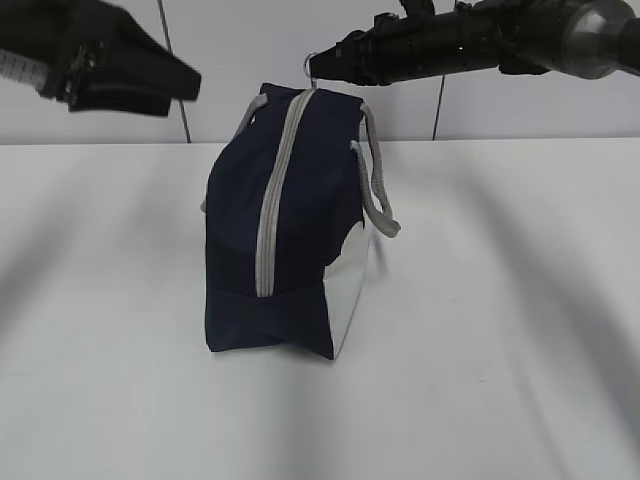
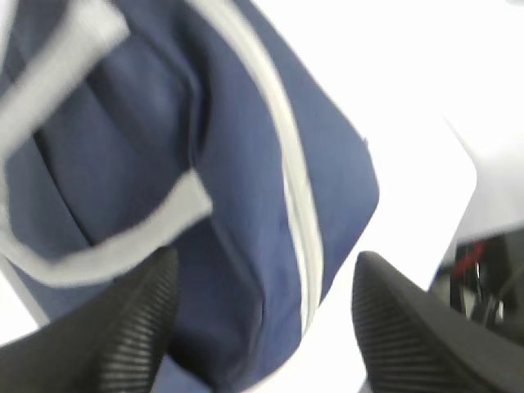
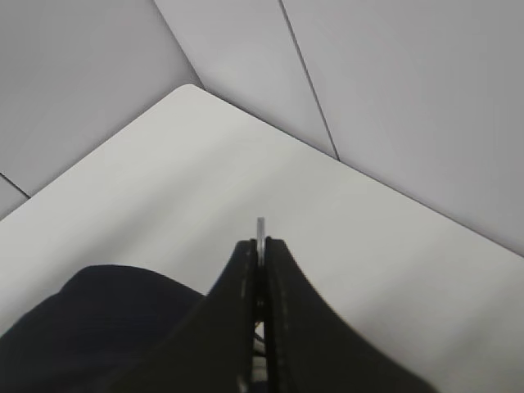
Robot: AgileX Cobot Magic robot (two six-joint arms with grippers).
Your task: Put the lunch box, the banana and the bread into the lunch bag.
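Observation:
The navy lunch bag (image 1: 280,230) stands on the white table with its grey zipper (image 1: 275,190) closed along the top and end. My right gripper (image 1: 316,68) is shut on the zipper's ring pull (image 3: 260,225) at the bag's far top end. My left gripper (image 2: 262,319) is open and empty, raised above and to the left of the bag (image 2: 246,164), with its fingers either side of the bag's near end in the left wrist view. The lunch box, the banana and the bread are out of view.
Grey strap handles (image 1: 378,180) hang down the bag's right side and another (image 2: 98,237) lies across its left. The white table (image 1: 500,300) runs to a panelled wall behind. The table's edge (image 2: 471,180) shows in the left wrist view.

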